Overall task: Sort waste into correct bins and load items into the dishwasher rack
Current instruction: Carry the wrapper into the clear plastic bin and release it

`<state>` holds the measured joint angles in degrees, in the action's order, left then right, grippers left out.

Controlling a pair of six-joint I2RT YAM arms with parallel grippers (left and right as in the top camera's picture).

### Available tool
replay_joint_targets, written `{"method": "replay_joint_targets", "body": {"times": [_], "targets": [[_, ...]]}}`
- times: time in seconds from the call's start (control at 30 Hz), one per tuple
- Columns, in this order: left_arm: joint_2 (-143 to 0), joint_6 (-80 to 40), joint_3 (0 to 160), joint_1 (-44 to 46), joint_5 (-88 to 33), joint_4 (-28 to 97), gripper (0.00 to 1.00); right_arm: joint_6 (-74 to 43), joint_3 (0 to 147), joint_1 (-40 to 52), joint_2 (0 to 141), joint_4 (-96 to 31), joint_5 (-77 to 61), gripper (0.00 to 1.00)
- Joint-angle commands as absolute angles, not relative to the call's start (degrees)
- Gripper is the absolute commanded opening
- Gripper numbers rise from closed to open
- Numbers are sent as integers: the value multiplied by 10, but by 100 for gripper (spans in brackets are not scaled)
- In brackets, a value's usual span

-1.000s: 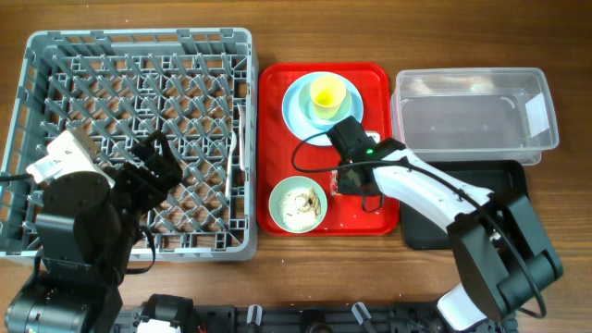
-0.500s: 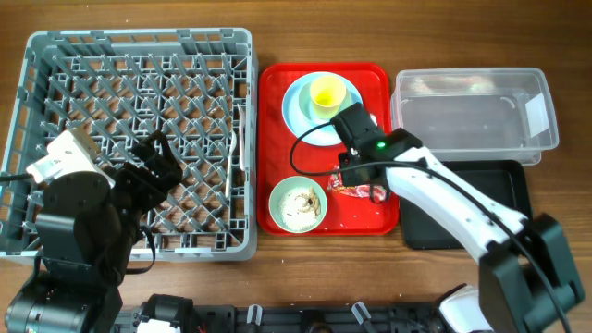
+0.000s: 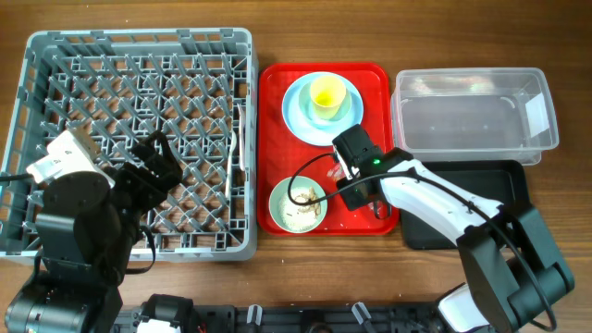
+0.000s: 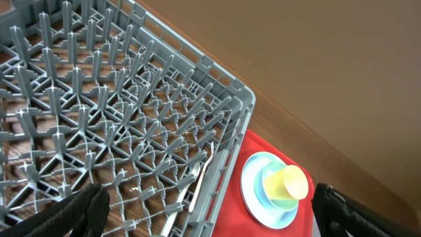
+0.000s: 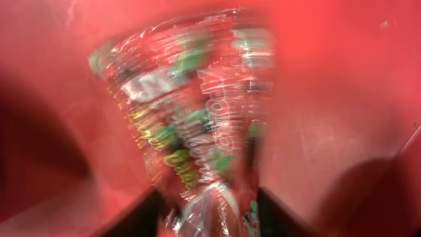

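My right gripper [image 3: 359, 192] is low over the red serving tray, and its arm hides most of the red snack wrapper there. In the right wrist view the blurred, crinkled wrapper [image 5: 191, 118] sits between the two dark fingers [image 5: 210, 214], which are closing on it. My left gripper [image 3: 153, 171] is open and empty above the grey dishwasher rack [image 3: 55, 55]; it also shows in the left wrist view [image 4: 210, 204]. The yellow cup [image 3: 326, 92] stands on the light blue plate [image 3: 301, 116]. The pale green bowl [image 3: 277, 215] holds whitish scraps. White cutlery [image 3: 236, 153] lies in the rack.
The red serving tray [image 3: 273, 83] lies between the rack and the clear tub [image 3: 472, 116]. The black tray [image 3: 504, 180] is in front of the tub, partly under the right arm. The left wrist view shows the rack [image 4: 131, 99], cup [image 4: 293, 184] and plate [image 4: 253, 197].
Half a second ago the right gripper was beside the plate and the wrapper lay uncovered; the gripper has moved sideways and turned over the wrapper. The left arm has not moved.
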<state>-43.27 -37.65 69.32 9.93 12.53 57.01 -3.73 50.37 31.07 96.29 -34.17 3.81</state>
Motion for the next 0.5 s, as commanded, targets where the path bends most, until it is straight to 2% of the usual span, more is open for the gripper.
{"method": "replay_joint_targets", "body": {"times": [0.0, 0.13, 0.2, 0.3, 0.47], "targets": [[-432, -382, 698, 95, 129, 569, 100, -34, 504, 309, 973, -352, 25, 4], [-432, -382, 698, 95, 129, 569, 100, -65, 614, 304, 938, -445, 36, 4], [-432, -382, 698, 95, 129, 569, 100, -110, 685, 289, 900, -474, 105, 4], [-432, -382, 698, 95, 129, 569, 100, -224, 712, 230, 853, -440, 232, 4], [-432, -382, 698, 95, 129, 569, 100, -318, 693, 107, 885, -392, 215, 4]]}}
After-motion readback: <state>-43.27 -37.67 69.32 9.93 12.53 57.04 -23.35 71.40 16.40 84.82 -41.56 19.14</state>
